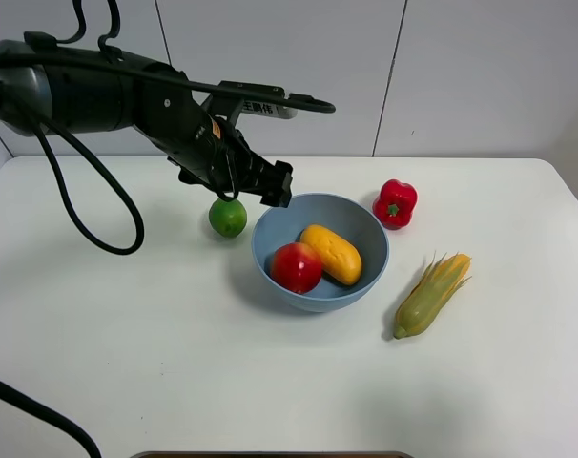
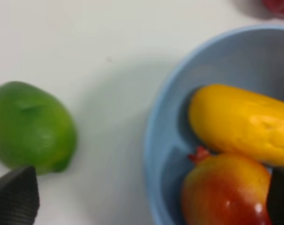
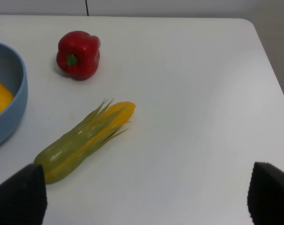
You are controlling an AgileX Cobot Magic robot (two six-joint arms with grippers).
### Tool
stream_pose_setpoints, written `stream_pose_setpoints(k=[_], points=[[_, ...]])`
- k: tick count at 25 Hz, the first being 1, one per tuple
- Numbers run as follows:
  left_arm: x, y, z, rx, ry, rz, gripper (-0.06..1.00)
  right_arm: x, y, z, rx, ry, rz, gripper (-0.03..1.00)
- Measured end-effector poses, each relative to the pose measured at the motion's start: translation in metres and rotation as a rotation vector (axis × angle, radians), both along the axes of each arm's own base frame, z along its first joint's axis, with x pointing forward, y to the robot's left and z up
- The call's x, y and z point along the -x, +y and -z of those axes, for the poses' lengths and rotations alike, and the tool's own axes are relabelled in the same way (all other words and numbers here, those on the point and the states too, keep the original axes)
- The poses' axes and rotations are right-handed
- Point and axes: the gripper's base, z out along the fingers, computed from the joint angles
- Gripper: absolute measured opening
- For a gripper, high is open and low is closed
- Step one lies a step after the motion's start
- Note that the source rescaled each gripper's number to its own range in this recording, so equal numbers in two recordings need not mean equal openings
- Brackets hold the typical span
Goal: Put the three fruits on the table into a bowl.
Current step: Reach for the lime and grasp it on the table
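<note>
Hanging over the upper middle of the frame in the high view, the left end effector [image 1: 258,189] has its fingers apart above the lime [image 1: 228,218] and the left rim of the bowl [image 1: 270,250], gripping nothing. The lime rests on the white worktop [image 1: 127,353] just left of the bowl. The apple [image 1: 297,267] and the mango [image 1: 332,254] lie touching inside it. A red pepper [image 1: 396,203] sits at the bowl's upper right and a corn cob [image 1: 432,294] to its lower right.

From the left wrist, the left end effector [image 2: 146,201] spreads wide, one fingertip [image 2: 13,197] beside the lime [image 2: 32,126] and the other by the apple [image 2: 224,192]. The mango [image 2: 240,122] touches the apple inside the bowl [image 2: 156,140], and the lime lies apart from the rim.

From the right wrist, the right end effector [image 3: 144,194] stands wide apart and empty over bare worktop [image 3: 203,93]. Near it lie the corn cob [image 3: 83,143], the pepper [image 3: 78,55] and the bowl's edge [image 3: 13,112].
</note>
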Motion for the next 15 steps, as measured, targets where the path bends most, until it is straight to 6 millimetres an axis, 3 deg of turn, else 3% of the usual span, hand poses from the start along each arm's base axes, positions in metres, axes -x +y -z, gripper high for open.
stream_pose_setpoints(k=[6, 15], points=[[-0.02, 0.02, -0.015, -0.053, -0.034, -0.035, 0.97, 0.0, 0.0, 0.0, 0.0, 0.0, 0.0, 0.74], [-0.04, 0.052, -0.008, -0.095, -0.025, -0.111, 0.97, 0.0, 0.0, 0.0, 0.0, 0.0, 0.0, 0.74]])
